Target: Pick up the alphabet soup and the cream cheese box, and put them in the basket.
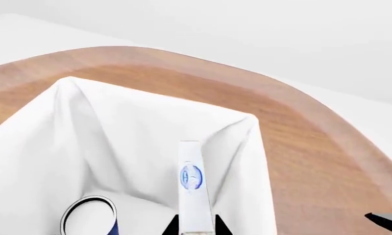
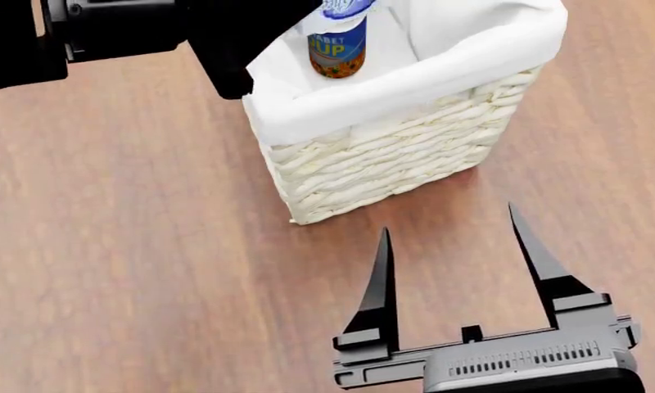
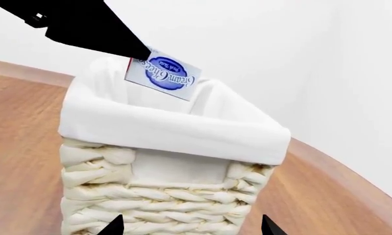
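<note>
The cream cheese box is pinched edge-on in my left gripper, which is shut on it and holds it over the basket's lined inside. In the right wrist view the cream cheese box hangs tilted above the basket rim under a black finger. The alphabet soup stands upright inside the basket; its silver top shows beside the box. My right gripper stands open and empty just in front of the basket, its fingertips apart from the wicker.
The basket rests on a wooden table. The table's curved edge runs close behind the basket, with white floor beyond. My left arm reaches in over the basket's left side.
</note>
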Available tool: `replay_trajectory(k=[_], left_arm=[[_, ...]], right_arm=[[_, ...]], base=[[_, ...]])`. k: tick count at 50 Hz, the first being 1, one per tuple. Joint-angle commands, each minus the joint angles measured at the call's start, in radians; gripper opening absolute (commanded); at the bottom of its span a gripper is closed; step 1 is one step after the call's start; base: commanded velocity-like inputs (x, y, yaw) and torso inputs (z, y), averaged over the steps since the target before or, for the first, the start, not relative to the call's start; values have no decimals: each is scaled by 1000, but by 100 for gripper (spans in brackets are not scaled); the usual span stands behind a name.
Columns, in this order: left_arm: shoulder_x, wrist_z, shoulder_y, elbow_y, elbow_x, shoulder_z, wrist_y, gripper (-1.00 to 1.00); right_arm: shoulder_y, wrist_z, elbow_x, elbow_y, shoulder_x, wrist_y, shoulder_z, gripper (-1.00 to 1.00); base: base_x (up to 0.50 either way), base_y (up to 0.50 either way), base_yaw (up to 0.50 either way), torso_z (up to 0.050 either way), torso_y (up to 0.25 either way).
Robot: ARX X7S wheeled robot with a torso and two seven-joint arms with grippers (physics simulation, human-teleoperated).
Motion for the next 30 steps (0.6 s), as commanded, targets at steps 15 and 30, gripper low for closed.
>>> replay_trajectory(k=[15, 30], left_arm=[[-19, 3, 20, 60, -32, -8, 2, 100], [-22, -10, 22, 61, -36, -14, 8, 100]], right_arm=[[-6, -2, -1, -1, -1, 0, 1, 100], [-9, -5, -2, 0, -3, 0, 2, 100]], base=[[0, 0, 0, 0, 0], [0, 0, 0, 0, 0]])
